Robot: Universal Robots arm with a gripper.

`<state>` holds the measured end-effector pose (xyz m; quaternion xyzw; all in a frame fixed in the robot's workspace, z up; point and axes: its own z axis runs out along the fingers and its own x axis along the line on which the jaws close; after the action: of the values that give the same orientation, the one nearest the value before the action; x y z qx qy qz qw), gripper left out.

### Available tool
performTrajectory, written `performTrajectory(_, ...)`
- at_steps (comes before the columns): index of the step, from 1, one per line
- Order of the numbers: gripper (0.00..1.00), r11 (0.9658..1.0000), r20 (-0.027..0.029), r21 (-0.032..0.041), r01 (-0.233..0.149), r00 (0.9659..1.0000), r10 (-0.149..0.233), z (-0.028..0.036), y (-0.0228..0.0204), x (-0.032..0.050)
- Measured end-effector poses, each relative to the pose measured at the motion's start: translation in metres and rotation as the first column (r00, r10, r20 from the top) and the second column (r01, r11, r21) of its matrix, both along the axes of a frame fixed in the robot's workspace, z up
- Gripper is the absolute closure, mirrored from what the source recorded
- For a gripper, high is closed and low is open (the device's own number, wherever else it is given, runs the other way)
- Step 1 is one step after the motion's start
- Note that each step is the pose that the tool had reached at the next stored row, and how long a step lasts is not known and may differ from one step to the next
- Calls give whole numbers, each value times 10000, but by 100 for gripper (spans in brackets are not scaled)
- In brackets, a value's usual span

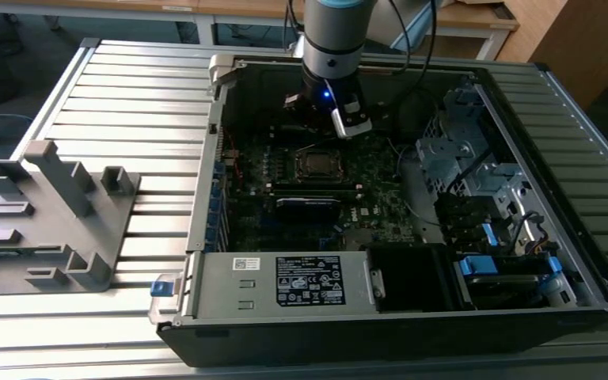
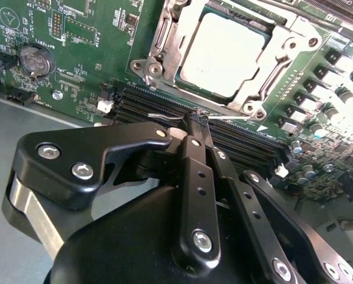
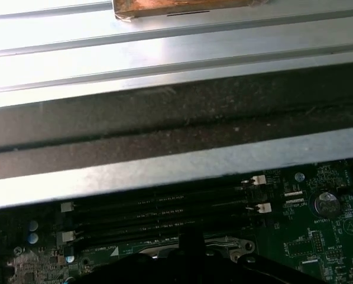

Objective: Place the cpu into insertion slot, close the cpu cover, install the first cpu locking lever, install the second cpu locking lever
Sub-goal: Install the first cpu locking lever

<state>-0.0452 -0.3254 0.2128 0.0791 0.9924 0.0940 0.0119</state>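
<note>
The cpu, a silvery square chip, lies flat in the socket on the green motherboard; the exterior view shows it as a small square. The cpu cover, a silvery frame, lies down around it. A thin wire locking lever runs along the socket's edge beside the black memory slots. My gripper is shut, its black fingertips together right at this wire. In the exterior view the gripper hangs just behind the socket inside the case.
The open computer case lies on a slatted metal table. A power supply box fills the case's front, drive cages stand at the exterior view's right. A grey fixture stands on the table. A coin battery sits nearby.
</note>
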Motion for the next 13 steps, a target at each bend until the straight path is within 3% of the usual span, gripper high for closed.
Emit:
performTrajectory(7, 89, 9978, -1, -4, 661, 9978, -661, -13, 6, 1)
performTrajectory(13, 89, 9967, 1, -36, 812, 9967, -812, -16, 23, 1)
